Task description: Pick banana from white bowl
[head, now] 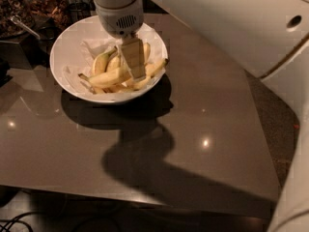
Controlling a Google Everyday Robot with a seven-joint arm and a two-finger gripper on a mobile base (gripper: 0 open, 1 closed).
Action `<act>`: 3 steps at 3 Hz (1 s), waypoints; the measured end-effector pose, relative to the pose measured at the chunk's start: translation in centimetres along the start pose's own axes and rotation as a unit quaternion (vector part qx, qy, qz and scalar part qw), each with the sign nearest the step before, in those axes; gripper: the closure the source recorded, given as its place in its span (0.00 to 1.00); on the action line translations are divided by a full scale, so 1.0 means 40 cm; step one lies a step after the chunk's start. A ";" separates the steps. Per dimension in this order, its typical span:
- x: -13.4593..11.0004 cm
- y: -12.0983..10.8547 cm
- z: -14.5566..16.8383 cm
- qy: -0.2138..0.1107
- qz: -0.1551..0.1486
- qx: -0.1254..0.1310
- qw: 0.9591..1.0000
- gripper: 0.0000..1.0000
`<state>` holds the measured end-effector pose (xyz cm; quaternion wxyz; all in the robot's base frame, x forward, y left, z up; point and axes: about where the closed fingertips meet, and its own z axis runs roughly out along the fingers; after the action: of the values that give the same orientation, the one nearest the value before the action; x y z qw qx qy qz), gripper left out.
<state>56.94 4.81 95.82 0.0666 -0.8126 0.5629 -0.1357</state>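
The white bowl (62, 47) stands at the back left of the dark table (203, 129). It holds several yellow bananas on white paper. The longest banana (107, 77) lies across the front of the bowl, its right end near the middle of the pile. My gripper (133, 62) hangs from the white wrist (118, 8) straight down into the bowl. It is right over the right end of the long banana and hides part of it. Shorter bananas (100, 61) lie behind it to the left.
Dark trays of snacks (43, 4) with a metal utensil (21, 25) stand behind and left of the bowl. My white arm body (231, 28) fills the upper right. The table's front edge (145, 197) runs along the bottom, with cables (19, 224) on the floor below.
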 end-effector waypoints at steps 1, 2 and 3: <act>-0.029 -0.017 0.014 0.002 -0.017 -0.004 1.000 0.34; -0.047 -0.035 0.030 0.009 -0.027 -0.007 1.000 0.32; -0.061 -0.053 0.060 0.017 -0.032 -0.014 0.999 0.31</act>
<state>58.74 7.72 93.74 0.0412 -0.8285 0.5398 -0.1431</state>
